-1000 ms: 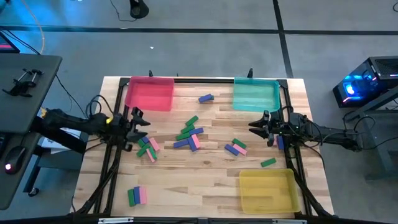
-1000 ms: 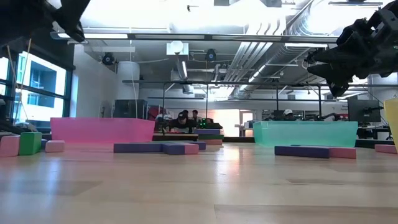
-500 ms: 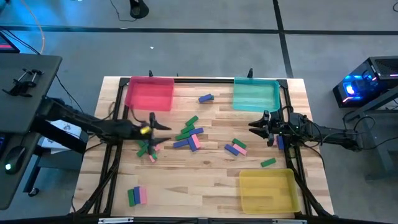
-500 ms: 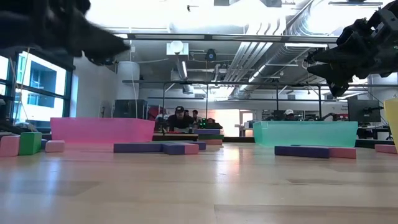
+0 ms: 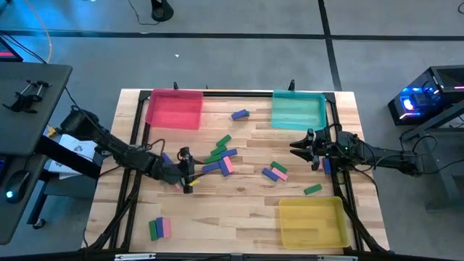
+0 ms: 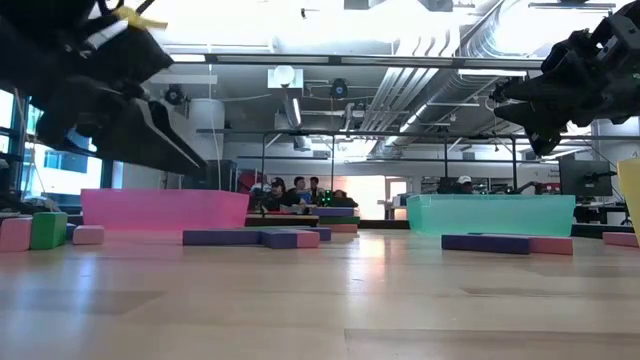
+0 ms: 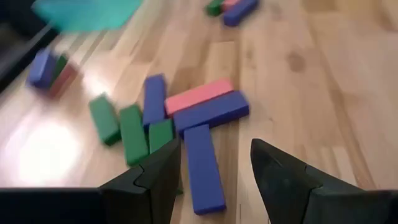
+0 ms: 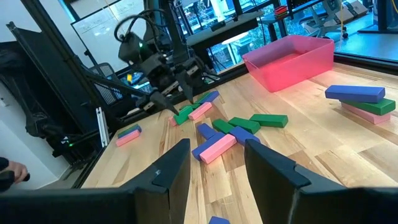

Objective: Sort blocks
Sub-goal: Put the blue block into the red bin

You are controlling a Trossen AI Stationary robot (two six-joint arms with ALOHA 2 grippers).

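Note:
Small green, pink and blue-purple blocks lie flat on the wooden table, several of them in a cluster [image 5: 220, 155] at the middle. My left gripper [image 5: 188, 172] is open just left of that cluster. In the left wrist view its fingers [image 7: 163, 177] stand on either side of a blue-purple block [image 7: 203, 165], with pink [image 7: 199, 96], blue-purple [image 7: 211, 111] and green [image 7: 134, 134] blocks beyond. My right gripper [image 5: 299, 147] is open and hangs above the table's right side, in front of the teal tray [image 5: 299, 110], over no block.
A pink tray [image 5: 174, 109] sits at the far left and a yellow tray [image 5: 313, 221] at the near right. Stray blocks lie at the far middle [image 5: 241, 114], right of centre [image 5: 274, 171], near the yellow tray [image 5: 312, 189] and at the near left [image 5: 160, 228]. A black frame borders the table.
My left gripper has swung from the table's left side toward the right and slightly nearer, coming down to the left end of the central block cluster. No block has moved.

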